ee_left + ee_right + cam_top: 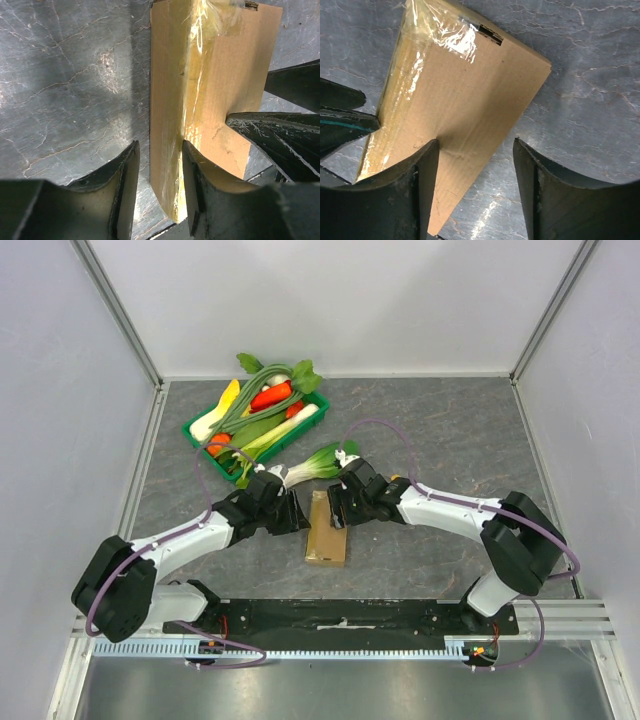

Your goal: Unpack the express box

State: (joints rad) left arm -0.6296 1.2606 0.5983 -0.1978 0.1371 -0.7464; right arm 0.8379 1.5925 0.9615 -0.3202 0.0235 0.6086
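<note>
Top external view | express box (327, 540) lies on the grey surface (440, 440) between both arms, near the bok choy (318, 462) | left claw (296, 512) released, straddling the box's long edge | right claw (338, 508) released, spread wide across the opposite edge.

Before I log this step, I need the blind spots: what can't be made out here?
Contents of the express box: taped shut, every view.
The box's far end, top view: right corner covered by the right tool.
The box end nearest each wrist camera: partly behind that tool's fingers.
</note>
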